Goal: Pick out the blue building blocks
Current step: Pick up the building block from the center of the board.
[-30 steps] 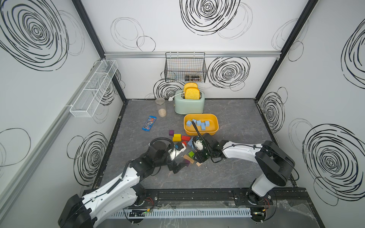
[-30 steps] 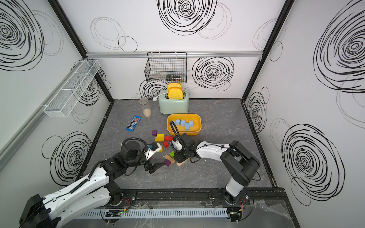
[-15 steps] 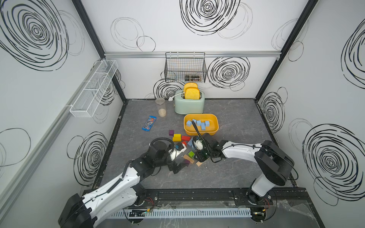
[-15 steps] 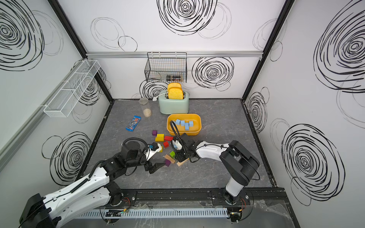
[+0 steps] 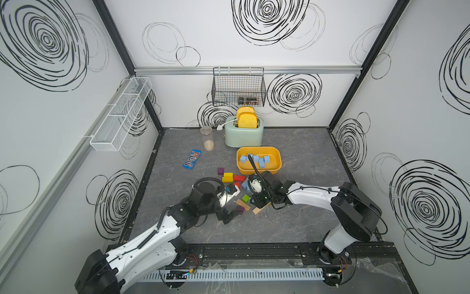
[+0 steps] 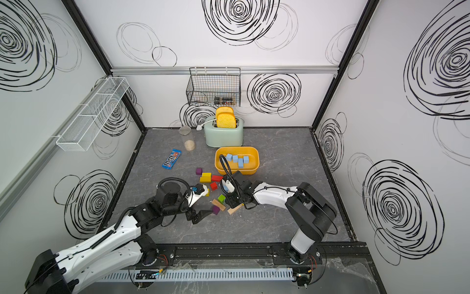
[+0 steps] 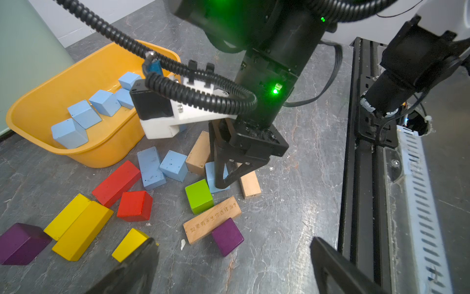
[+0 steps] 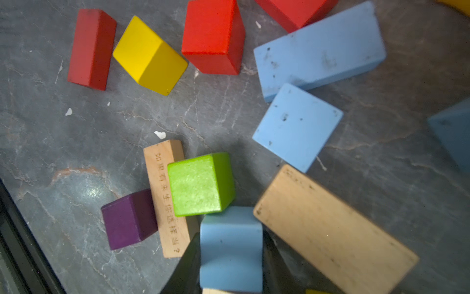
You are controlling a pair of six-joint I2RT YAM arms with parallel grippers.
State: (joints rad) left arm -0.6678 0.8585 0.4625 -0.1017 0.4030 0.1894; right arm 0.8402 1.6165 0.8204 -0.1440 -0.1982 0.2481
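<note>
My right gripper is shut on a light-blue cube that sits low over the table, between a green cube and a plain-wood brick. In the left wrist view the same right gripper stands upright over that cube. Beside it lie two loose blue building blocks, an oblong one and a cube. Several more blue blocks lie in the yellow bin. My left gripper hovers open and empty near a purple cube.
Red, yellow, purple and engraved wood blocks are scattered in front of the bin. A mint toaster, a jar and a blue candy packet stand further back. The black rail runs along the front edge.
The right gripper's jaws have closed onto the blue cube. The left arm has stayed where it was, open.
</note>
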